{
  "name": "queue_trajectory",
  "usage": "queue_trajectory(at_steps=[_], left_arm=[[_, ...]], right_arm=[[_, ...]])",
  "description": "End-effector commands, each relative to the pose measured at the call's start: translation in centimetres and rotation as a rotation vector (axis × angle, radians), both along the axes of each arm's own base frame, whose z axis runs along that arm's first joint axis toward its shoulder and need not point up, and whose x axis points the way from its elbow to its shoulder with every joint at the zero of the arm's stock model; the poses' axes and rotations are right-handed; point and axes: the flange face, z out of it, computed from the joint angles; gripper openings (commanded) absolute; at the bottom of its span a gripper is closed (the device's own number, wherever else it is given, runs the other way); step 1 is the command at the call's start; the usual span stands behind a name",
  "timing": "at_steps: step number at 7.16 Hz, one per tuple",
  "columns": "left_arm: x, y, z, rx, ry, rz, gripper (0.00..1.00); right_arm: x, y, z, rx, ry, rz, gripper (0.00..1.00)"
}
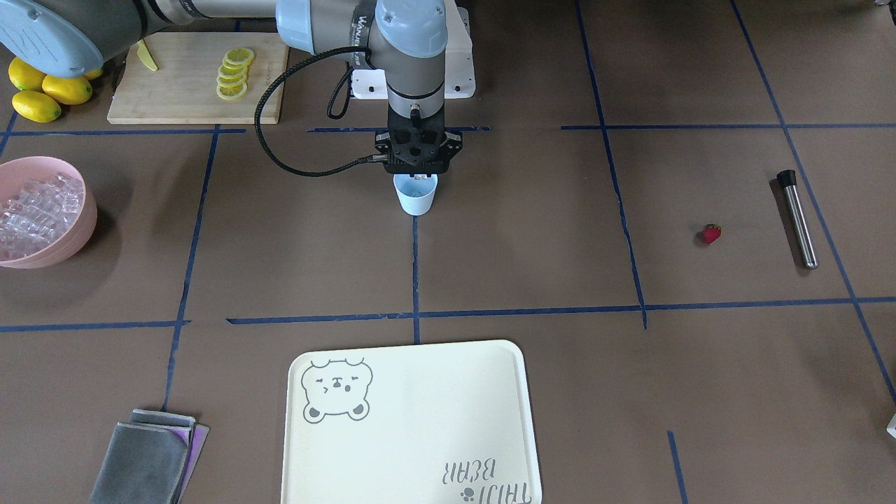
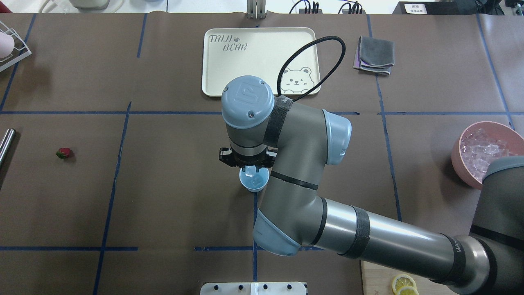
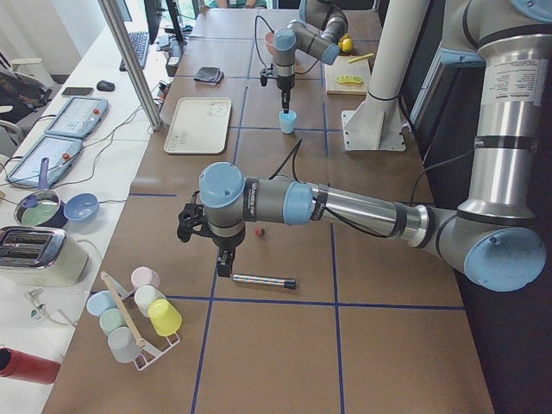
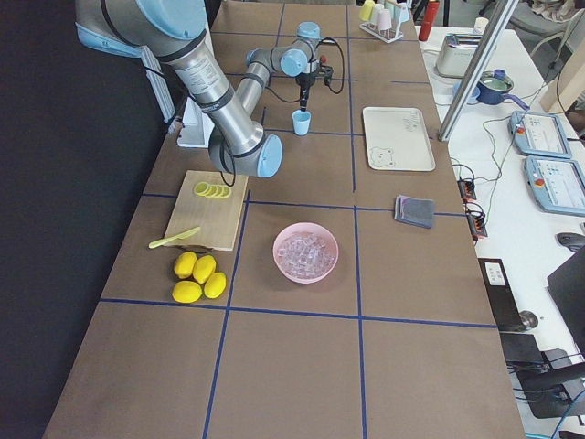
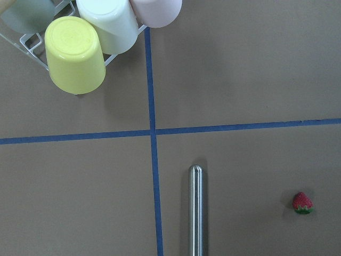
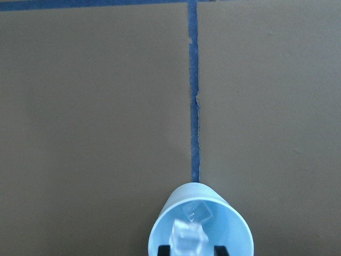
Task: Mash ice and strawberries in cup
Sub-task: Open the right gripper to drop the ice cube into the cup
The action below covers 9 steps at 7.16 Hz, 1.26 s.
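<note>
We count one cup (image 6: 200, 224), pale blue and upright on the table. There are two pieces of ice (image 6: 200, 212) in it that we can make out: one low inside, and one higher up between the tips of the right gripper (image 6: 192, 249). That gripper hangs straight above the cup's mouth. Its jaws stand a little apart on either side of the upper cube, and we cannot tell whether they press on it or have let go.

One strawberry (image 1: 710, 234) lies on the table, well apart from the cup on the robot's left. One steel rod (image 1: 798, 220) lies farther out the same way. The left gripper (image 3: 224, 266) hangs above that rod, and we cannot tell how its jaws stand. Farther still from the cup, a wire rack (image 3: 121, 302) holds six upturned cups.

Well to the robot's right of the cup sits one pink bowl (image 1: 78, 234), heaped with more cubes than we can count. Also on that side, but nearer the robot, one cutting board (image 1: 182, 91) carries a row of overlapping lemon slices (image 1: 233, 73) and one yellow knife (image 1: 147, 57). Four whole lemons (image 4: 205, 268) lie beside the board. Beyond the cup, away from the robot, lies one cream tray (image 1: 420, 420) with nothing on it, and one stack of folded cloths (image 1: 147, 462) is near the tray.
</note>
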Motion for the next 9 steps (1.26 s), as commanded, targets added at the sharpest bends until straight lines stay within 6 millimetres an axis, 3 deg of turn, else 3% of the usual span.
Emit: queue_trajectory(at_steps=[1,2,3,5,6,7,9], left_arm=[[0.1,0.0,0.0,0.000,0.000,0.001,1.00],[0.1,0.0,0.0,0.000,0.000,0.001,1.00],[0.1,-0.1,-0.1,0.002,0.000,0.001,1.00],[0.0,-0.1,-0.2,0.003,0.000,0.001,1.00],[0.1,-0.1,-0.1,0.002,0.000,0.003,1.00],[0.1,-0.1,0.0,0.000,0.000,0.003,1.00],[0.1,-0.1,-0.2,0.005,0.000,0.001,1.00]], right_arm=[[0.0,0.0,0.0,0.002,0.002,0.005,0.74],[0.1,0.0,0.0,0.002,0.000,0.005,0.91],[0.2,0.0,-0.2,0.005,-0.002,0.006,0.99],[1.0,-0.2,-0.8,0.019,-0.012,0.026,0.99],[3.0,-1.4,-1.3,0.033,-0.028,0.064,0.99],[7.1,-3.1,-0.4,0.048,-0.046,0.101,0.99],[18.1,-4.5,5.1,0.126,-0.046,0.145,0.99]])
